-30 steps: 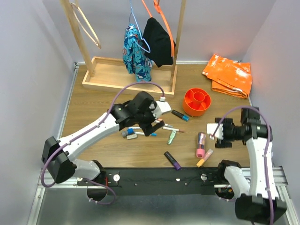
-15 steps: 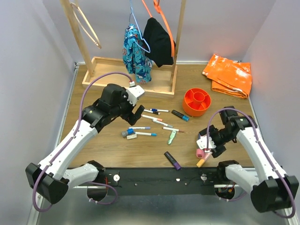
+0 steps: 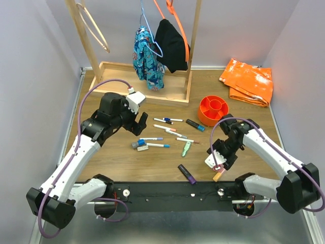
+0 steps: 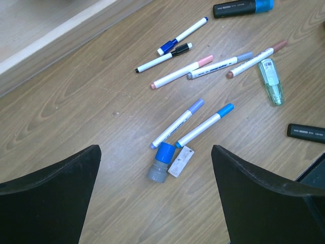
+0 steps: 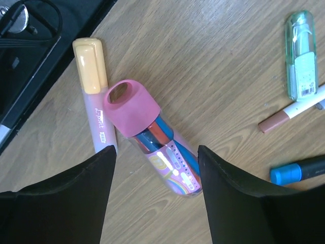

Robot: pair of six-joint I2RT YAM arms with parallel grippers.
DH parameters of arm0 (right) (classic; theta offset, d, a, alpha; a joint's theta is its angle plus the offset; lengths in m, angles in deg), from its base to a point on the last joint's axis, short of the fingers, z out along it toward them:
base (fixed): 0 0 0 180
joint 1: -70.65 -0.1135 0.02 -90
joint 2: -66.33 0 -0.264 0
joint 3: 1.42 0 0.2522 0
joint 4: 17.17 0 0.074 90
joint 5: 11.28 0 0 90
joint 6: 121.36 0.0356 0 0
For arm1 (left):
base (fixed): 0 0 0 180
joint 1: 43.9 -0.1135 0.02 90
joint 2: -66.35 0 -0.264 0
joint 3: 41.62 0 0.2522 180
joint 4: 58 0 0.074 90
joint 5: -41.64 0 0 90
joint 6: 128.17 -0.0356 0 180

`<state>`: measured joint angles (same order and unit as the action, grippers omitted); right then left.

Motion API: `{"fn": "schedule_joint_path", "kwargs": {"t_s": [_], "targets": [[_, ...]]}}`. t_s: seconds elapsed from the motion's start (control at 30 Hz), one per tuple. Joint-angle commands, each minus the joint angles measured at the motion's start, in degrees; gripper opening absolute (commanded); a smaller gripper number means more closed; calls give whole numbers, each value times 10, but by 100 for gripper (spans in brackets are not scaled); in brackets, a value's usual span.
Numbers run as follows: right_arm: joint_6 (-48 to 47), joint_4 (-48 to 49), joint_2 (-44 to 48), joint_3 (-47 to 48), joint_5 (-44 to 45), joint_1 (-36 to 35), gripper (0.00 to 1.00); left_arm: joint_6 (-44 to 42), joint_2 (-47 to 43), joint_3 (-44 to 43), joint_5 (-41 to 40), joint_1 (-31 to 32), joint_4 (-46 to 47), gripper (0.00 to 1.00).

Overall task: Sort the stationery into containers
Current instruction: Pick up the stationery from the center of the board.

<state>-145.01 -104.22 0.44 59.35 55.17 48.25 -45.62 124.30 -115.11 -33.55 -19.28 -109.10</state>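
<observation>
your right gripper [image 5: 156, 150] has its fingers spread, one on each side of the pink-capped tube [image 5: 152, 134]. the tube lies flat on the table [image 5: 218, 76], and wood shows between the left finger and it, so nothing is pinched. a pale highlighter [image 5: 95, 107] with a yellow cap lies right against the tube. the mint-green piece [image 5: 300, 56] lies well apart from both.

your left gripper [image 4: 156, 151] hangs over the table with its fingers spread wide, holding nothing. below them a blue-capped pen [image 4: 205, 124] and a lilac-capped pen [image 4: 177, 123] lie side by side. more thin pens are scattered beyond them.

the orange cup [image 3: 213, 110] stands upright past your right arm. a black highlighter [image 3: 195, 125] lies near it.
</observation>
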Motion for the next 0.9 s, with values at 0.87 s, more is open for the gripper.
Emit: {"fn": "schedule_joint_path", "kwargs": {"t_s": [0.87], "targets": [[-347, 167, -143, -61, 25, -63, 58, 27, -1, -14, 43, -113, -3, 99]]}}
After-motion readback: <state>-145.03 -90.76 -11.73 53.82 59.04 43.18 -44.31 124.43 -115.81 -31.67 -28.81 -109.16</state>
